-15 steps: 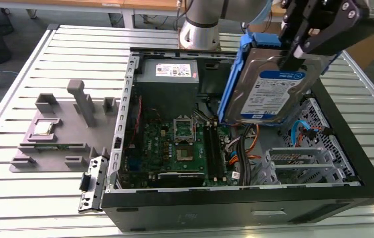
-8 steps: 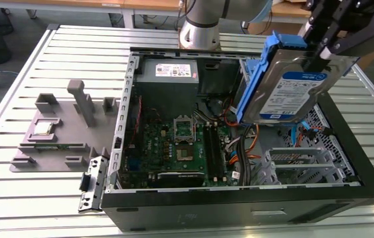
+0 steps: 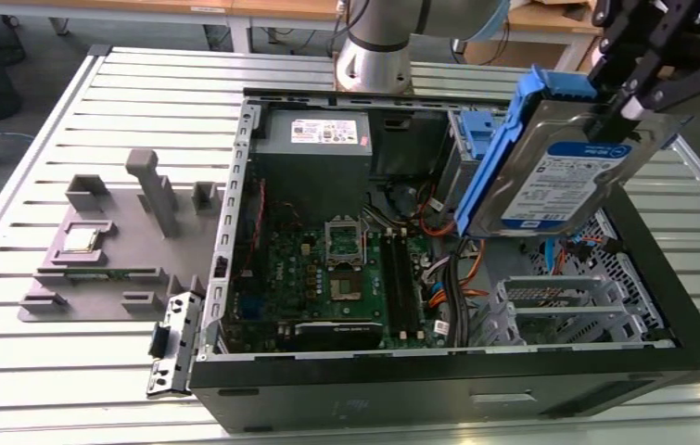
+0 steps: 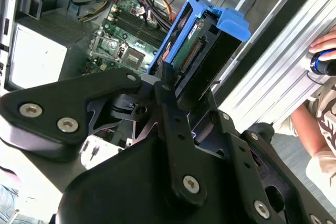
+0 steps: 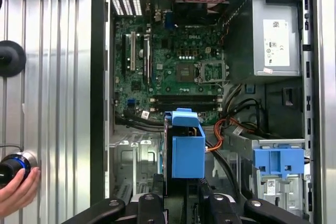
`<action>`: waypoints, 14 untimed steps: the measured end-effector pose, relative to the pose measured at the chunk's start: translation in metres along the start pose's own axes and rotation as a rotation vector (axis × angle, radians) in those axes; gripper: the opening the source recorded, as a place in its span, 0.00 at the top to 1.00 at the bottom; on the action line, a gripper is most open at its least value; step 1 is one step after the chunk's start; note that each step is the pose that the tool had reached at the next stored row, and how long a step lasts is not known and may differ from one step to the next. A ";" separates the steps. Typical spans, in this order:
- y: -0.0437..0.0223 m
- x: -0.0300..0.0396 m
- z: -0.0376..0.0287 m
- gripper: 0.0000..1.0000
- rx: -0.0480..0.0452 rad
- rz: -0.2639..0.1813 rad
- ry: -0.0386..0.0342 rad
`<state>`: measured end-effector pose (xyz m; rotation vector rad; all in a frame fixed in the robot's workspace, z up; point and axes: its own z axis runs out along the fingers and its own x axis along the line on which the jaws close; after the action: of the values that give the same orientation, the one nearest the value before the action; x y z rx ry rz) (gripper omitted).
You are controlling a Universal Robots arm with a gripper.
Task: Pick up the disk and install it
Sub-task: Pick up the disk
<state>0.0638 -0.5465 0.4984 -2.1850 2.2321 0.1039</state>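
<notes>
Our gripper (image 3: 626,100) clamped the disk (image 3: 557,181), tilted above the open computer case (image 3: 449,387) at the exterior view's two o'clock: lifted, not yet installed.

No legible print on the disk (image 3: 557,181)
</notes>
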 end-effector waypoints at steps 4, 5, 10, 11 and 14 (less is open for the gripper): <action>-0.0025 0.0076 0.0000 0.65 0.0000 0.000 -0.0002; -0.0031 0.0096 -0.0001 0.65 0.0000 0.001 0.0001; -0.0048 0.0212 -0.0001 0.65 0.0001 0.001 -0.0001; -0.0050 0.0235 -0.0002 0.65 0.0001 0.002 0.0000; -0.0055 0.0298 0.0000 0.65 0.0002 0.003 -0.0002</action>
<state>0.0686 -0.5764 0.4965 -2.1820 2.2347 0.1039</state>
